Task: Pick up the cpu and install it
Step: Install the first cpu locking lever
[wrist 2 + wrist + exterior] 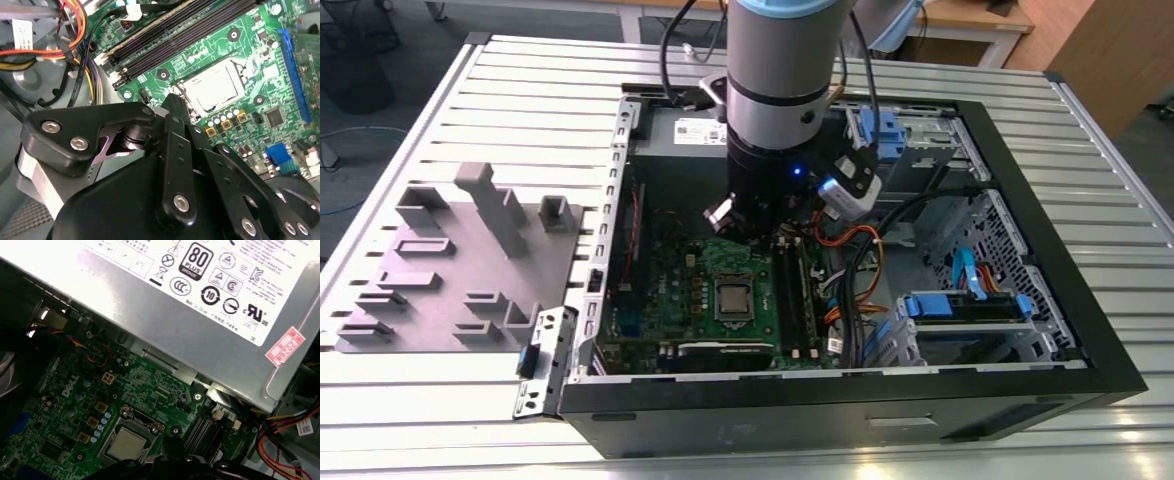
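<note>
its jaws closed, end effector [172,107] above cpu [215,86] in motherboard [75,405] socket, beside labelled grey box [200,330]

grey moulded tray [454,270] beside open computer case [1041,395]

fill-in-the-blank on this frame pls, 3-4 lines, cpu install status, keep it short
1. The cpu sits in the socket on the ____ circuit board.
2. The grey moulded tray lies ____ the computer case, on the exterior view's left.
3. The big grey box with the white label lies next to the ____ board.
4. The gripper hangs ____ the board, close to the socket.

Missing words: green; outside; green; above
</note>
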### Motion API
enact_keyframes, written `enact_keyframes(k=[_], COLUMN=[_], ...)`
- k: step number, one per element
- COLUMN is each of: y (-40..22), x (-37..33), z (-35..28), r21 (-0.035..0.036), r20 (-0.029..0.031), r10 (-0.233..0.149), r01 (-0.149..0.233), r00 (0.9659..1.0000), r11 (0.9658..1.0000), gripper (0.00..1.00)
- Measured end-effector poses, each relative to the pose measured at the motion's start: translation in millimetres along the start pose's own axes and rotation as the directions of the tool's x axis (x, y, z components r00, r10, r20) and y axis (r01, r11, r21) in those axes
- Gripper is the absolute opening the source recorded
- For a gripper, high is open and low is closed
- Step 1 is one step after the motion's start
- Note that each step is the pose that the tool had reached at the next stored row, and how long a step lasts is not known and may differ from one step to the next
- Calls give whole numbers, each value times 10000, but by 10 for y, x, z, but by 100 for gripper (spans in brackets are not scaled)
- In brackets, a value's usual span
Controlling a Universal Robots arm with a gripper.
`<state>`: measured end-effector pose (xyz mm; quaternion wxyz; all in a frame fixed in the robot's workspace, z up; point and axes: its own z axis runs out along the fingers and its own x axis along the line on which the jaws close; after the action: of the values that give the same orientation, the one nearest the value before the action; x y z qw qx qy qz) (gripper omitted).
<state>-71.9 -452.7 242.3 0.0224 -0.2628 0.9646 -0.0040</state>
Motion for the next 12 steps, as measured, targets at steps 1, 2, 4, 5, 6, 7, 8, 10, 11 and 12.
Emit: enact_keyframes(k=[1,2,4,5,6,7,8,10,11,12], y=[0,0,0,0,1,0,1,5,10,17], x=[0,0,0,0,1,1,1,9,18,29], z=[4,7,14,18,22,25,28,36,40,47], r21=[-7,-13,-25,-31,-37,-43,-48,-46,-42,-32], r20=[3,7,13,16,20,23,21,14,7,-3], r10=[-160,-318,-621,-767,-919,-1063,-1163,-1268,-1293,-1315], r01=[160,318,621,767,919,1063,1163,1268,1293,1315], r00=[9999,9995,9981,9971,9958,9943,9932,9919,9916,9913], r11=[9999,9995,9981,9970,9958,9943,9932,9919,9916,9913], gripper=[11,11,11,11,11,11,11,11,11,11])
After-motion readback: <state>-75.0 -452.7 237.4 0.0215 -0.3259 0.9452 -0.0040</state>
